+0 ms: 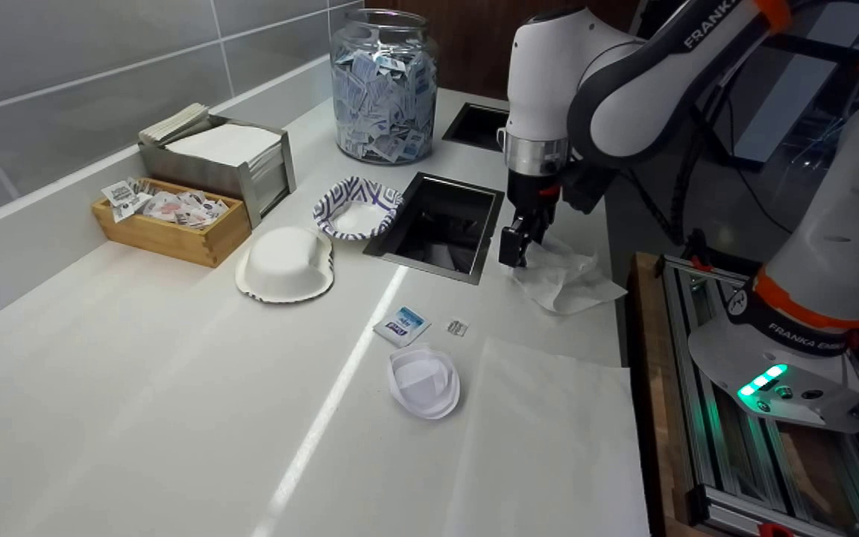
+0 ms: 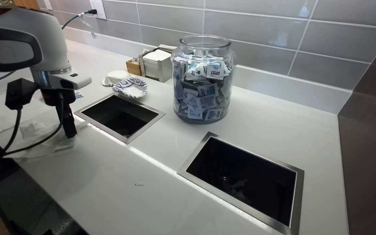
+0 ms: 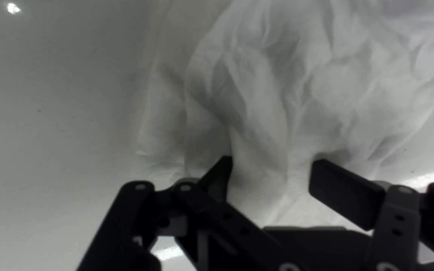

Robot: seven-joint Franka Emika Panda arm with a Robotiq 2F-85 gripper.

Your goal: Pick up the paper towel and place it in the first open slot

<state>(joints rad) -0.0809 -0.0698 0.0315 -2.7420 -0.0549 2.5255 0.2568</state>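
Note:
The paper towel (image 1: 567, 280) is a crumpled white sheet lying on the counter beside the near slot, close to the counter's edge. It also shows in an exterior view (image 2: 39, 132), partly behind a cable, and fills much of the wrist view (image 3: 337, 94). My gripper (image 3: 271, 167) is open, its fingers apart with folds of the towel beneath and between them. In both exterior views the gripper (image 1: 517, 253) (image 2: 70, 132) points down at the towel's slot-side edge. The near slot (image 1: 423, 271) (image 2: 146, 128) is a dark, metal-framed opening right beside the gripper. A further slot (image 2: 300, 195) lies beyond it.
A patterned paper bowl (image 1: 359, 216) touches the near slot's frame; an upturned bowl (image 1: 284, 261) sits beside it. A glass jar of packets (image 1: 385, 104), napkin holder (image 1: 250, 175) and wooden box (image 1: 176, 235) stand near the wall. Packets (image 1: 402, 326) and a crumpled cup (image 1: 423, 382) lie forward.

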